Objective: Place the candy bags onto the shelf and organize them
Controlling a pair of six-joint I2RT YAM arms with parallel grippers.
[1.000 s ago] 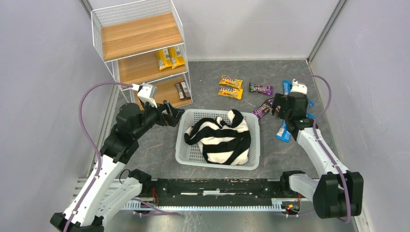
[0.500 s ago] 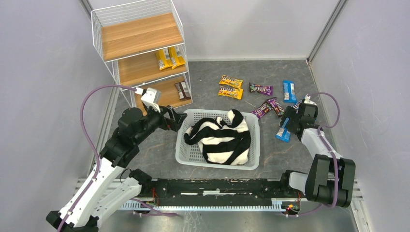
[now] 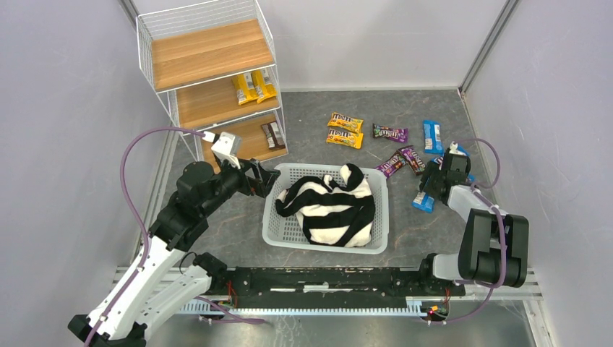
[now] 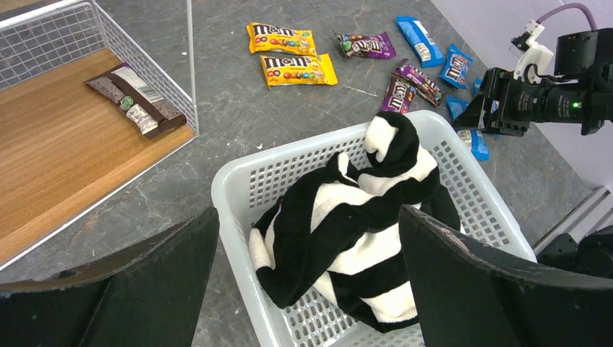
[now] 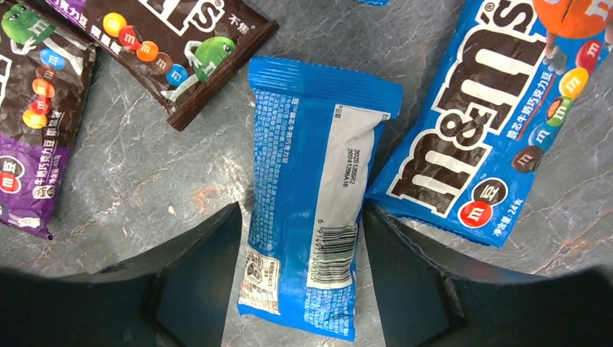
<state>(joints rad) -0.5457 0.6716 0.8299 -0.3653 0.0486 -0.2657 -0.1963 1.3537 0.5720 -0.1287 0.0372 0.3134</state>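
The right gripper (image 5: 300, 235) is pointing down at the grey table (image 5: 144, 188). Its two dark fingers (image 5: 195, 275) are standing on either side of a blue packet (image 5: 296, 144). This packet is lying flat with its barcode side up. The jaws are drawn in to about the width of the packet, and each finger is just beside one long edge. I cannot tell if they are pressing it.

A blue M&M's bag (image 5: 477, 123) is lying face up just beside the packet on its right. A dark brown M&M's bag (image 5: 181, 50) is lying near the packet's upper left corner, and a purple bag (image 5: 29, 130) is showing at the left border of the wrist view. In the top view this group is lying to the right of the white plastic basket (image 3: 278, 231), which is holding a black-and-white striped cloth (image 3: 332, 210).

Further away on the table, one more purple bag (image 3: 390, 133) and a long blue packet (image 3: 432, 135) are lying. Two yellow M&M's bags (image 3: 345, 121) are lying side by side beyond the basket.

The left gripper (image 3: 264, 175) is hovering over the far left corner of the basket, between the basket and the shelf (image 3: 209, 65). Its jaws are spread wide and are holding nothing.

The shelf is standing at the far left of the table. Yellow packets (image 3: 253, 87) are lying at the right end of its middle board, and a dark brown packet (image 3: 272, 134) is lying at the right end of its bottom board.
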